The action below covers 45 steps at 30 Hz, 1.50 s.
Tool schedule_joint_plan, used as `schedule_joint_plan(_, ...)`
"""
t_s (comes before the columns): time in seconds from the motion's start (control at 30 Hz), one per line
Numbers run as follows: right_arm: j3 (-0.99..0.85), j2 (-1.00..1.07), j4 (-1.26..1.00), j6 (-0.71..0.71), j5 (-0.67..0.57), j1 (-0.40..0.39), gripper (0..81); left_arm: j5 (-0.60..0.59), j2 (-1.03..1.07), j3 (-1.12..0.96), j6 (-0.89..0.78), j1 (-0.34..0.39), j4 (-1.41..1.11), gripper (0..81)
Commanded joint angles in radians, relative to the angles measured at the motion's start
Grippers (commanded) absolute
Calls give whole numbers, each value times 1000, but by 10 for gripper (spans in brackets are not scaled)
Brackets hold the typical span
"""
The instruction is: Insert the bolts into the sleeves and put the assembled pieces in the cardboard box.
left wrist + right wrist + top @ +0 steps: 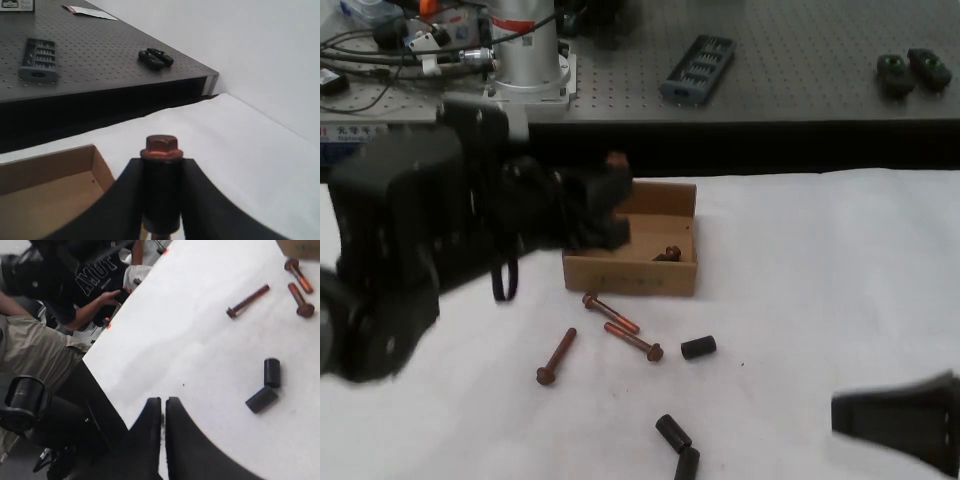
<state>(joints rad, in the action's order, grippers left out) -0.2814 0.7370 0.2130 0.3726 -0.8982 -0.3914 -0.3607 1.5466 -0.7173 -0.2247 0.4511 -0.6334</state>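
Left tool (161,172) closed on a black sleeve (161,200) with a copper bolt (161,146) seated in it, hexagonal head uppermost. The long axis of this held piece stands close to upright, the fingers clamping the sleeve from both sides and the shank end pointing down. In the high view the left tool hangs above the far left part of the cardboard box (630,277), so the open box floor lies directly below and slightly to the right and near side of the held piece. The coming move is judged to turn on this vertical relation: a short descent along the piece's own axis, then release. One assembled piece (668,254) already lies inside the box by its near wall. On the white-covered desk (820,300), near of the box, lie three loose bolts (557,357) and three loose sleeves (698,348), two of the sleeves touching each other. Right tool (164,412) has its fingers pressed together on nothing and hangs over the near right of the desk, nearer than the left tool to the two nearest sleeves
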Motion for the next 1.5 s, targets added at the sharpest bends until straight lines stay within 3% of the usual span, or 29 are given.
schedule_joint_plan(0.0, 7, -7, 13, -15, -33, 5, 40, -68, 115, -128, 30, -58, 36, 45)
schedule_joint_plan(0.37, 11, -75, 31, 1, -61, -17, 43, -99, 414, -403, 68, -60, 115, 45)
schedule_joint_plan(0.83, 11, -212, 96, 38, -31, -72, 43, -97, 557, -600, 156, -70, 310, 48)
schedule_joint_plan(0.9, 11, -214, 96, 38, -31, -72, 43, -82, 557, -600, 158, -73, 324, 115)
schedule_joint_plan(1.0, 11, -214, 96, 38, -31, -76, 43, -19, 557, -600, 148, -75, 349, 375)
schedule_joint_plan(1.07, 11, -214, 96, 38, -31, -77, 43, -10, 557, -600, 138, -75, 349, 479)
schedule_joint_plan(1.23, 11, -214, 103, 39, -31, -77, 43, -23, 554, -602, 135, -75, 346, 446)
schedule_joint_plan(1.33, 11, -214, 103, 39, -31, -77, 43, -40, 526, -601, 45, -75, 376, 438)
schedule_joint_plan(1.47, 11, -214, 102, 37, 21, -77, 43, -111, 425, -566, 96, -77, 435, 315)
